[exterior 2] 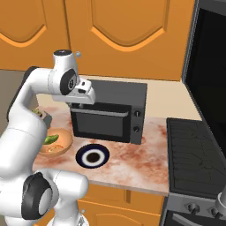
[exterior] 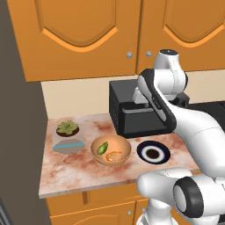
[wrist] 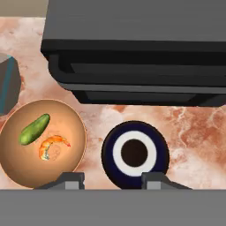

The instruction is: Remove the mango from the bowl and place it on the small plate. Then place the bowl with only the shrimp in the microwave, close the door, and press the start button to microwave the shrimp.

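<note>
The orange-tan bowl (exterior: 121,144) (exterior 2: 64,140) (wrist: 67,126) sits near the counter's front, left of centre. In it lie the green mango (exterior: 102,148) (exterior 2: 50,140) (wrist: 34,129) and, beside it, the curled orange shrimp (exterior: 114,155) (wrist: 52,146). The small plate (exterior: 163,154) (exterior 2: 92,156) (wrist: 118,152), navy-rimmed, lies bare just right of the bowl. My gripper (wrist: 112,178) (exterior 2: 77,105) hangs high above the plate and bowl, open, with nothing between its fingers. The microwave and its door are in view.
The black microwave stands behind the plate and bowl. A potted succulent (exterior: 67,128) sits at the counter's left. A dark stovetop (exterior 2: 194,150) lies to the right, with orange cabinets (exterior: 83,35) overhead.
</note>
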